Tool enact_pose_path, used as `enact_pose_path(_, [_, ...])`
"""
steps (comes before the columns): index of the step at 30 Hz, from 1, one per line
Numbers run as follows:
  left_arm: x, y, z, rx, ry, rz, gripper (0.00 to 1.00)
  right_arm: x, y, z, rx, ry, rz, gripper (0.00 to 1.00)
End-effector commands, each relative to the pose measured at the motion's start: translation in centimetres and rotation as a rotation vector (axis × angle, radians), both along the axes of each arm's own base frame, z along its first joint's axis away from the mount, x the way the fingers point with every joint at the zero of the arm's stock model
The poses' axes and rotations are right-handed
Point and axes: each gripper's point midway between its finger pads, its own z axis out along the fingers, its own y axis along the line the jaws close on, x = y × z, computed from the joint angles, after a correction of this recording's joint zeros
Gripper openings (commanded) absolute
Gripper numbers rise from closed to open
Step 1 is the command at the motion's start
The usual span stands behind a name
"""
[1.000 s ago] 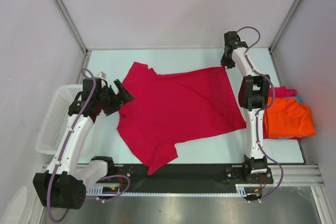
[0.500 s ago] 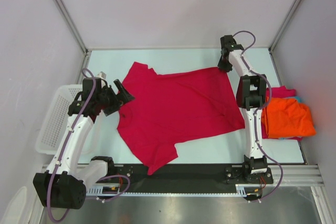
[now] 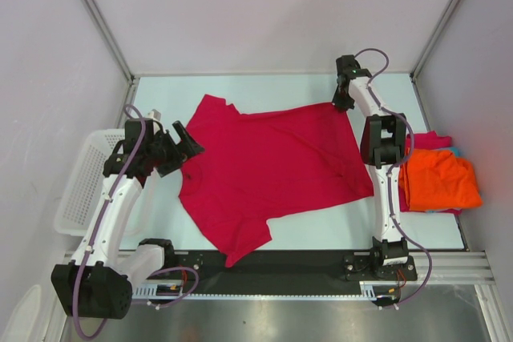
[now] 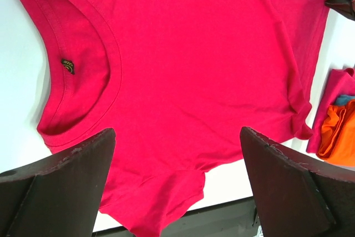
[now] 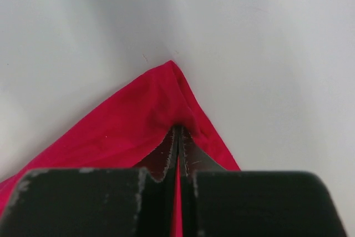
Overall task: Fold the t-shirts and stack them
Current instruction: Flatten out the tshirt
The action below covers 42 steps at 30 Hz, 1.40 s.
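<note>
Crimson t-shirt [image 3: 272, 170] is lying spread across the middle of the bench [image 3: 264, 90], unfolded. Its collar is pointing toward the left arm and its hem toward the right arm. One sleeve is reaching toward the far left of the bench, and the other is trailing toward the near edge, where it is overlapping the dark rail. Some creasing is showing along the hem side.

Right end effector [image 3: 343, 102] is reaching to the far hem corner of the crimson t-shirt. The right wrist view shows both fingers pressed together with the pointed corner of the cloth pinched between them. The corner is sitting low against the bench surface.

Left end effector [image 3: 186, 140] is hovering at the collar edge of the same shirt. Its jaws are standing wide apart and nothing is sitting between them. The left wrist view looks down past both fingers onto the neckline and a small dark label inside it. The fingers are not touching the cloth.

At the right edge of the bench, beyond the right arm, an orange t-shirt [image 3: 439, 182] is lying on top of a pile. A pink t-shirt [image 3: 433, 140] is showing beneath it, and a sliver of a teal t-shirt [image 3: 455, 151] between them. This pile is lying apart from the crimson shirt.

A white basket [image 3: 80, 190] is sitting at the left edge of the bench, beside the left arm.
</note>
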Motion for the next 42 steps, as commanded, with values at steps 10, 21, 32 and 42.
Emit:
enact_pose_path(10, [0.4,0.5,1.1,0.012,-0.050,-0.014,1.00,3.5,-1.9,4.3,-0.114,-0.144,-0.003,0.00])
enact_pose_path(21, [0.4,0.6,1.1,0.009,-0.044,-0.011,0.99,3.9,-3.8,4.8,-0.100,-0.154,-0.034,0.06])
enact_pose_path(32, [0.4,0.6,0.9,0.010,-0.038,-0.010,1.00,2.3,-2.1,3.0,-0.061,-0.091,-0.001,0.35])
enact_pose_path(42, [0.3,0.6,0.8,0.011,-0.038,-0.011,1.00,2.7,-0.7,4.6,-0.062,-0.133,0.016,0.33])
